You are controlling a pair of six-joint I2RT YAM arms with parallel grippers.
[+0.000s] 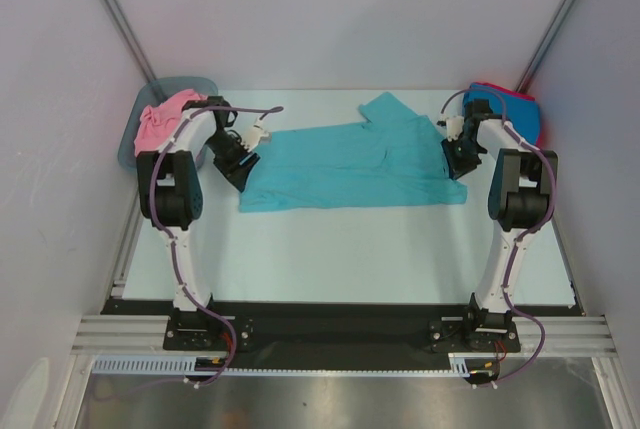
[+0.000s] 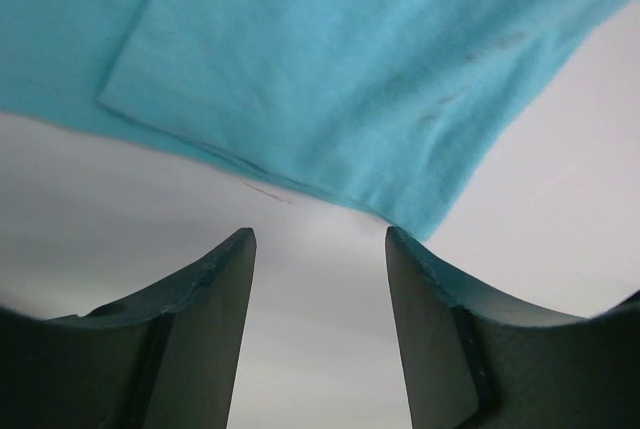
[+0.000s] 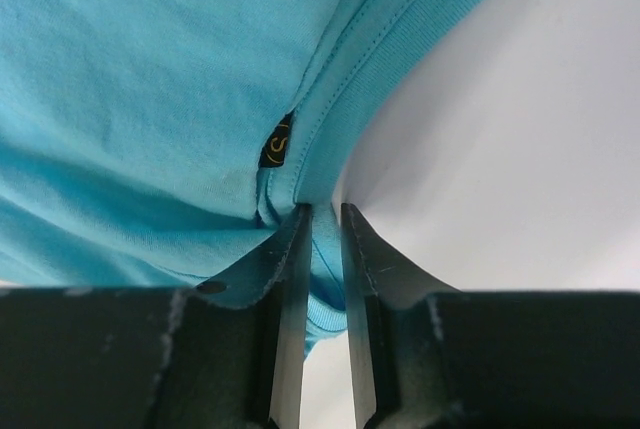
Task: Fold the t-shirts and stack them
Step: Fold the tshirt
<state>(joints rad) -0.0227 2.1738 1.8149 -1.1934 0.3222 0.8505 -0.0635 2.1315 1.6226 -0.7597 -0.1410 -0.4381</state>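
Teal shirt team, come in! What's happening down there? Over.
Left gripper open, off teal t-shirt. Right gripper pinching its collar edge. Shirt partly folded. Nothing blocking.

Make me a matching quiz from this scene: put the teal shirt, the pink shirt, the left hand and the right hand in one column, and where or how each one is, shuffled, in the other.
1. teal shirt
2. pink shirt
3. left hand
4. right hand

A. in the grey tub
B. open, nothing in it
C. partly folded on the table
D. teal cloth between its fingers

Pairs: 1-C, 2-A, 3-B, 4-D
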